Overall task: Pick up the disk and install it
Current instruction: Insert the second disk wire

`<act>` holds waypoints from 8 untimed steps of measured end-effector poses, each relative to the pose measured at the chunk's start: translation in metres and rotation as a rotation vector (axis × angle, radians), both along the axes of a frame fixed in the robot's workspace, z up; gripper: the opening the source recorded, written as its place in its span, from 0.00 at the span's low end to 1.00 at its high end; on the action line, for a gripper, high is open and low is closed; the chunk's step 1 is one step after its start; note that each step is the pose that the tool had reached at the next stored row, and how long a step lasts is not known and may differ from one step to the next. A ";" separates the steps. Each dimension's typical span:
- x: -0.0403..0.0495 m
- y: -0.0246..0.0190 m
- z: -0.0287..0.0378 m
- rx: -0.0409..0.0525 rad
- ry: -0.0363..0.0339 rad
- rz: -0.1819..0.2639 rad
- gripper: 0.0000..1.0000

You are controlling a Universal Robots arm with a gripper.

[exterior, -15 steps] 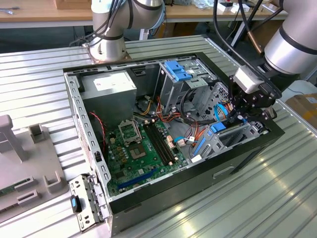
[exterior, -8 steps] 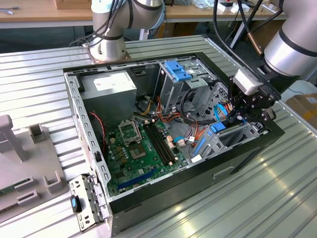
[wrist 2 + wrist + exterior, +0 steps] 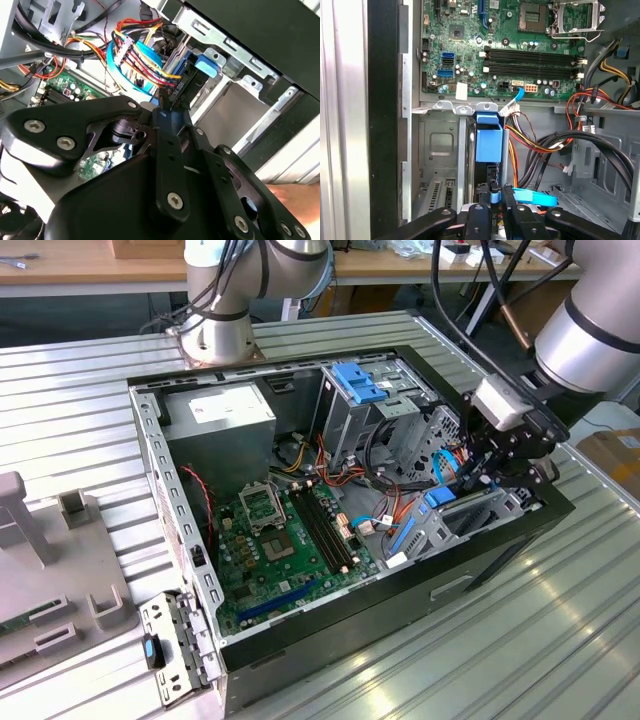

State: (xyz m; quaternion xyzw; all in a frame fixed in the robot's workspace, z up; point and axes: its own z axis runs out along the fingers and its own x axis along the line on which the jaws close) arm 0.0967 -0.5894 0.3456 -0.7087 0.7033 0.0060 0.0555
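Black fingers (image 3: 496,197) pinch the disk (image 3: 488,145), edge-on, blue carrier showing, in its bay.

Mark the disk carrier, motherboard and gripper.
disk carrier (image 3: 488,140), first wrist view: blue plastic face.
motherboard (image 3: 470,45), first wrist view: green board surface.
gripper (image 3: 496,192), first wrist view: between fingertips.

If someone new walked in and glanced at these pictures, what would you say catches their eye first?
Probably the open computer case lying on the ribbed metal table, its green motherboard exposed in the exterior view. Next, the gripper reaching into the drive bay at the exterior view's right, at the bright blue carrier seated on edge among red, yellow and orange cables.
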 end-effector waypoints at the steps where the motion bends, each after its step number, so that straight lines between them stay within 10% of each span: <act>1: 0.0000 0.0000 0.0015 0.0000 0.0000 0.000 0.24; 8: 0.0000 0.0000 0.0189 0.0011 0.0000 0.000 0.24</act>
